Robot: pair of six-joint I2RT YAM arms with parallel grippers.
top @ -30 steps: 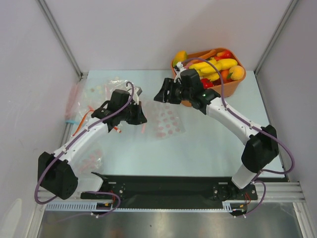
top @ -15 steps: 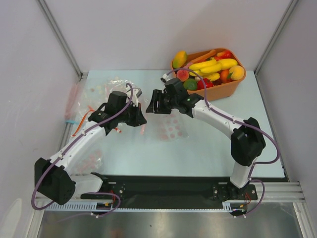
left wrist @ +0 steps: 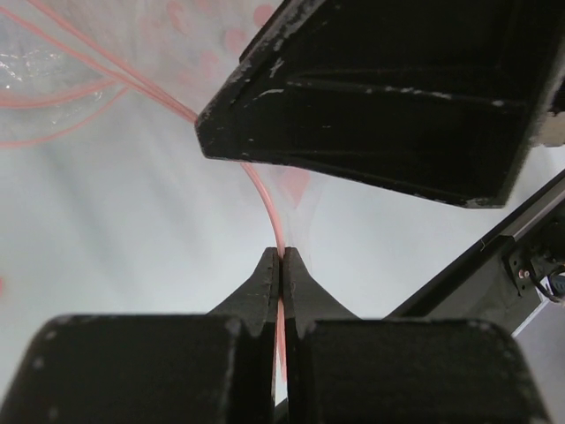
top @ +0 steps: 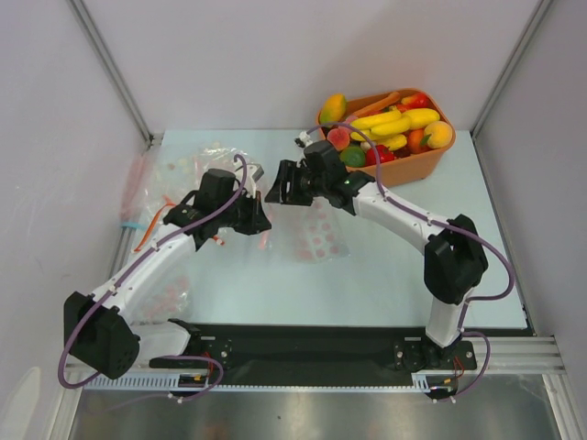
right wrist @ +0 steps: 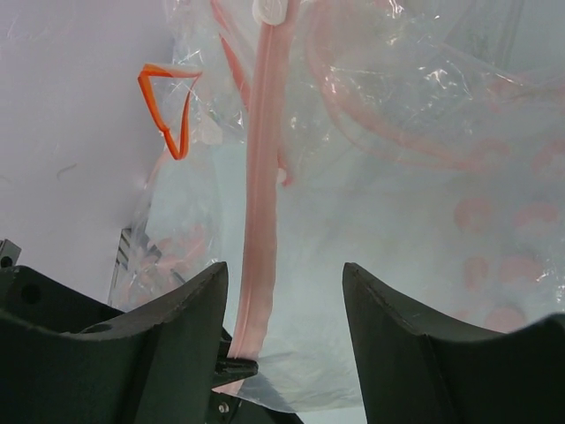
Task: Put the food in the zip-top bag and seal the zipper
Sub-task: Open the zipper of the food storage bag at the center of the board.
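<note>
The zip-top bag, clear with pink dots, lies between the two arms. My left gripper is shut on its pink zipper, the strip pinched between the fingertips. My right gripper hovers just beyond it, open and holding nothing. In the right wrist view the zipper runs down between the right gripper fingers, close to the left finger, over the bag. The food, bananas, a peach and red pieces, sits in the orange tub at the back right.
Other clear bags lie crumpled at the far left, one with an orange-red strip. Another bag rests near the left arm's base. White walls and metal posts enclose the table.
My right arm swung left from the tub to the bag's zipper end, close to the left gripper. The left gripper kept its hold on the strip and barely moved.
</note>
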